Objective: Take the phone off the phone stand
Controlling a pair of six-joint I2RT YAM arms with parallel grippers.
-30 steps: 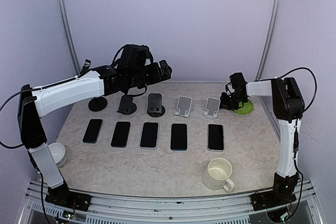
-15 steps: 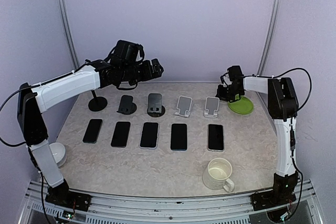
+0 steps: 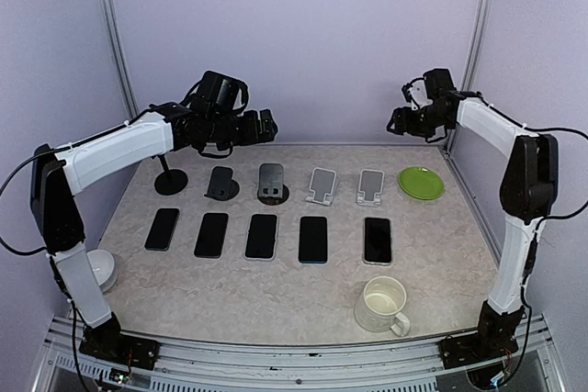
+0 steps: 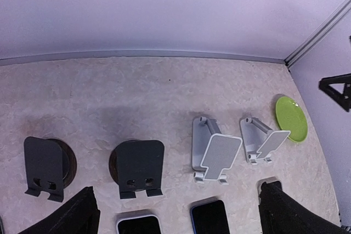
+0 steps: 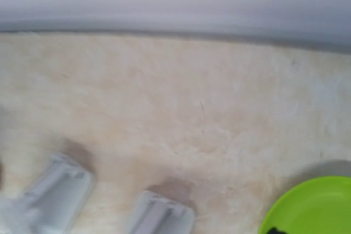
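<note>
Five dark phones lie flat in a row on the table, from the leftmost phone [image 3: 163,229] to the rightmost phone [image 3: 377,240]. Behind them stand empty phone stands: a black pole stand [image 3: 171,179], two black stands [image 3: 221,183] [image 3: 272,183] and two grey stands [image 3: 321,185] [image 3: 371,186]. No stand holds a phone. My left gripper [image 3: 265,126] [image 4: 178,195] hovers open above the black stands, empty. My right gripper [image 3: 397,122] hangs high over the back right corner, open and empty; its fingers do not show in the blurred right wrist view.
A green plate [image 3: 421,183] [image 5: 312,206] lies at the back right beside the grey stands. A cream mug [image 3: 383,304] stands near the front edge. A white round object [image 3: 96,270] sits at the far left. Purple walls close in the back and sides.
My right gripper has risen from beside the rightmost grey stand and the plate to high at the back right, and its jaws have opened. The left arm has drawn back slightly to the left.
</note>
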